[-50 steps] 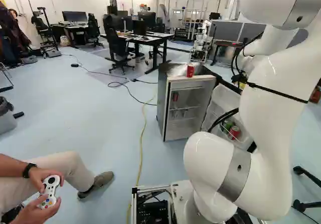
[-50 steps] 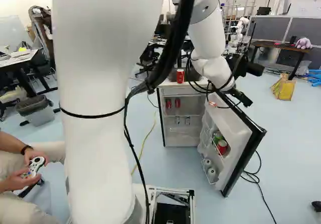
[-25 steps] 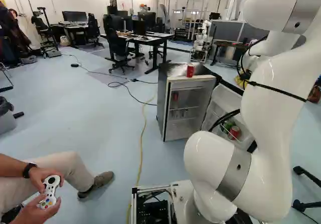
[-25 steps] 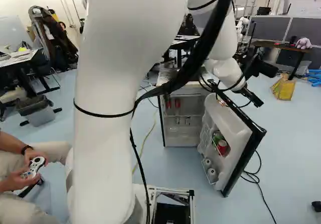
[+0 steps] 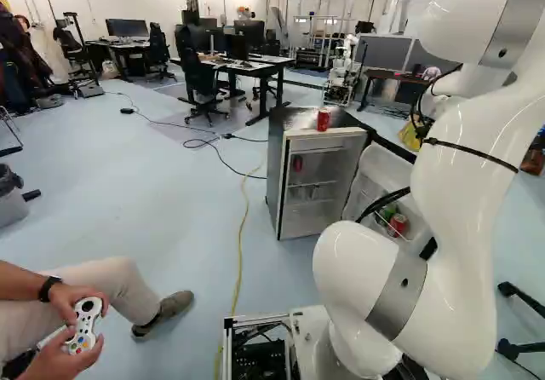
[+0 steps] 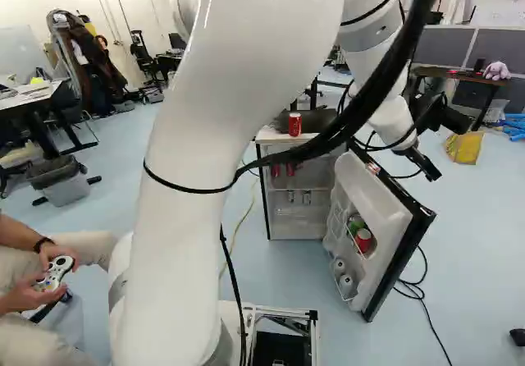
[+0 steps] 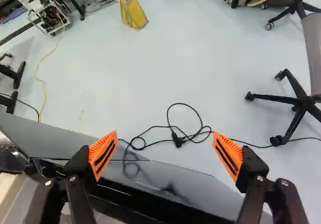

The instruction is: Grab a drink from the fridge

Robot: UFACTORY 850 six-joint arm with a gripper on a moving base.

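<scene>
Beyond the outer side of the open fridge door (image 6: 384,203), the jaws are held wide, with nothing gripped between the orange pads (image 7: 103,154). One red can (image 6: 294,124) is stood on top of the fridge (image 5: 306,221); more red cans (image 6: 290,169) are kept inside, and another drink (image 6: 363,240) is carried in the door rack (image 6: 342,233). Access seems largely won, though whether the door is touched by the jaws cannot be told for certain. For the next move, the jaws should be brought clear around the door's edge and lined up with a chosen drink, without the door being knocked shut.
</scene>
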